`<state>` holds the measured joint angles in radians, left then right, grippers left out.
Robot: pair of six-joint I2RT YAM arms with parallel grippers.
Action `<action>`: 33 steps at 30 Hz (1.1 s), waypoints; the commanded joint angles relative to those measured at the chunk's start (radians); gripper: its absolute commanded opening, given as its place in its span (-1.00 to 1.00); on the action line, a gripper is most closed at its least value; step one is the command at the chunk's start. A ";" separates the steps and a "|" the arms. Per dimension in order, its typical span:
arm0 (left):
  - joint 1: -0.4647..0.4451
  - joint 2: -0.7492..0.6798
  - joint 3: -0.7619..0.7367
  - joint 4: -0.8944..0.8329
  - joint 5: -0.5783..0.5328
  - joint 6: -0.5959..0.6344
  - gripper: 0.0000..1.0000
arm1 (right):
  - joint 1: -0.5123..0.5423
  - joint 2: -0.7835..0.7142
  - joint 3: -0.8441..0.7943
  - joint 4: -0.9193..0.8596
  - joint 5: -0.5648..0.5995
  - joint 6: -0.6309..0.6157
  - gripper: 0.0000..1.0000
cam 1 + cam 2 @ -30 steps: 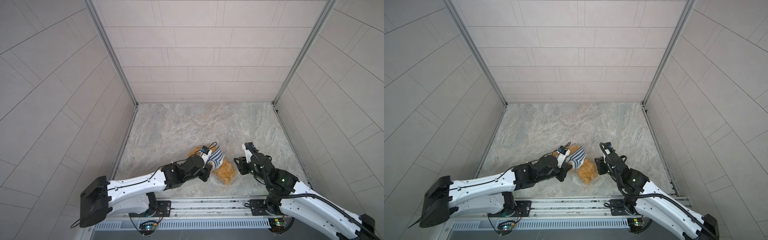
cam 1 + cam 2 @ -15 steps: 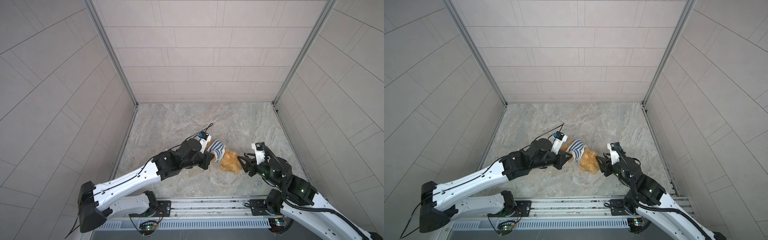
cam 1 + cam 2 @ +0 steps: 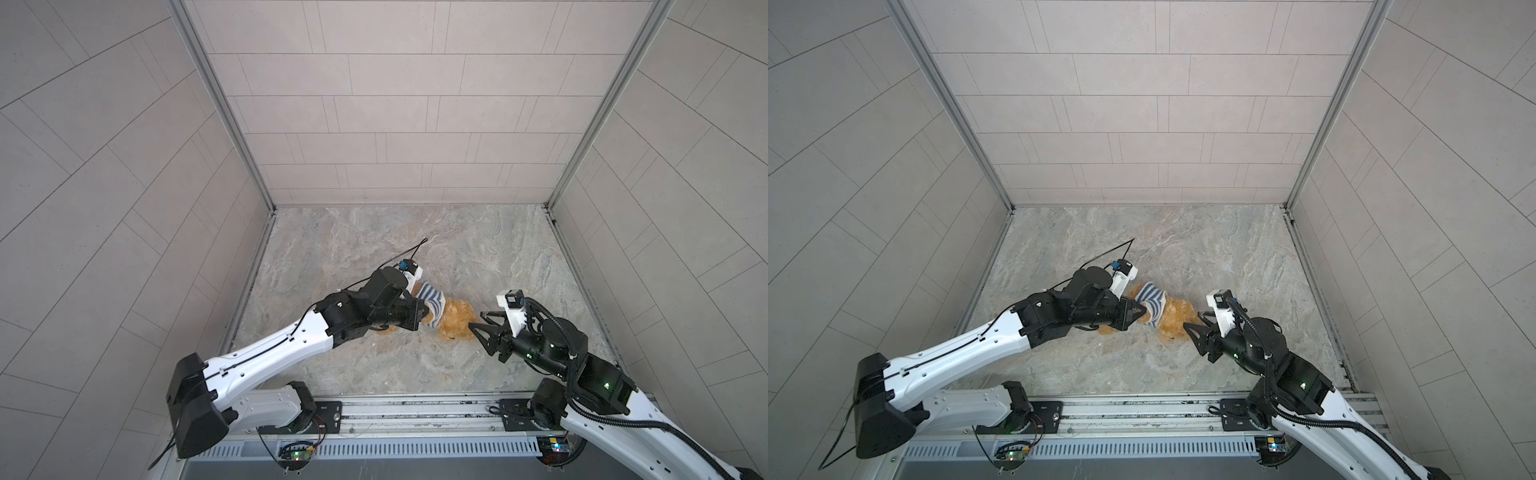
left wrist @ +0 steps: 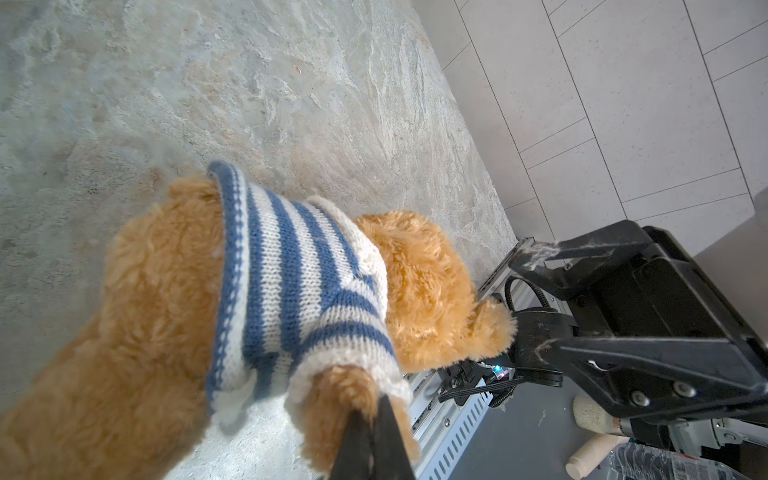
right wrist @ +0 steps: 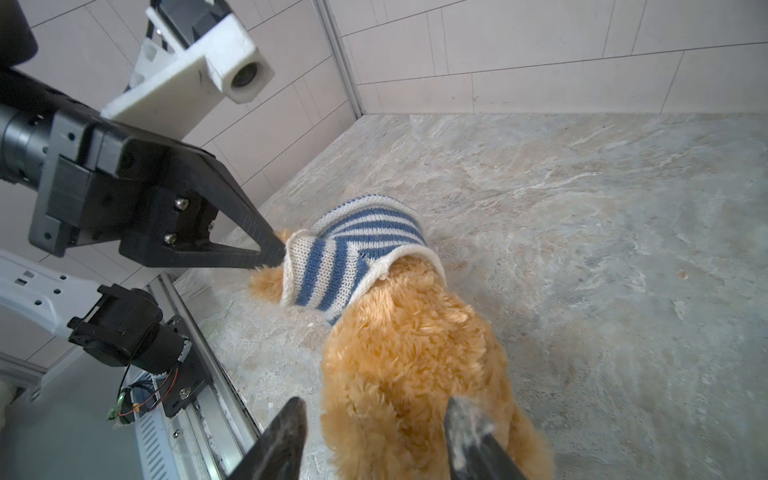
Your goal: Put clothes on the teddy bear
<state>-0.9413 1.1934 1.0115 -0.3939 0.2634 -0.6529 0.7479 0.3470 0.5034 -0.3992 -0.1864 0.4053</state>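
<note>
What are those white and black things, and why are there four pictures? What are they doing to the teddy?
They are two robot arms. Two pictures look down from above; two come from little cameras on the arms' wrists. On the stone table lies a teddy bear, wearing a blue-and-white striped sweater. The left arm has its jaws shut on the bear's paw, which pokes out of a sleeve. The right arm has its jaws open on either side of the bear's head, not holding it.

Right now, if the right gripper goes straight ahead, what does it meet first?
The teddy bear, directly ahead of the open right gripper; probably its head, though depth is unclear.
</note>
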 commanded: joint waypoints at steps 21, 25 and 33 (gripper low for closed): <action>0.029 -0.011 0.003 0.069 0.057 -0.021 -1.00 | 0.027 0.107 -0.066 0.079 -0.048 -0.046 -0.40; 0.030 -0.014 -0.002 0.078 0.066 -0.028 -1.00 | 0.034 0.122 -0.068 0.092 -0.050 -0.045 -0.51; 0.030 -0.020 -0.022 0.092 0.101 -0.036 -1.00 | 0.050 0.157 -0.081 0.151 -0.039 -0.045 -0.52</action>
<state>-0.9154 1.1992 0.9943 -0.3573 0.3359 -0.6888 0.7902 0.4908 0.4343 -0.3031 -0.2344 0.3668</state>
